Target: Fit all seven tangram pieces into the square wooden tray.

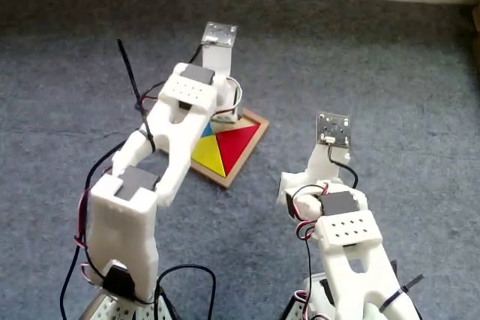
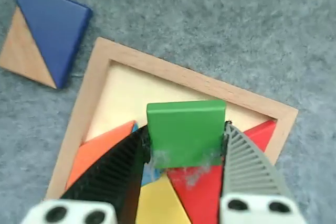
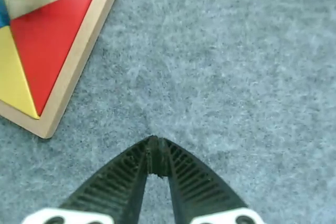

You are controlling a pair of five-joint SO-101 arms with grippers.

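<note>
The square wooden tray [image 2: 199, 80] lies on grey carpet and holds an orange piece [image 2: 97, 148], a yellow triangle [image 2: 157, 203], a red triangle [image 2: 202, 195] and a sliver of blue. My left gripper [image 2: 185, 132] hangs over the tray's bare part, shut on a green square [image 2: 184, 119]. A blue triangle [image 2: 50, 22] and a plain wood-coloured triangle [image 2: 23, 53] lie together on the carpet beyond one tray corner. My right gripper [image 3: 152, 145] is shut and empty above bare carpet, off the tray's [image 3: 79, 61] red side.
In the high view the left arm [image 1: 176, 125] reaches over the tray [image 1: 227, 182] and covers part of it. The right arm [image 1: 337, 222] stands to the tray's right. Grey carpet spreads all around, with a pale wall strip at the far edge.
</note>
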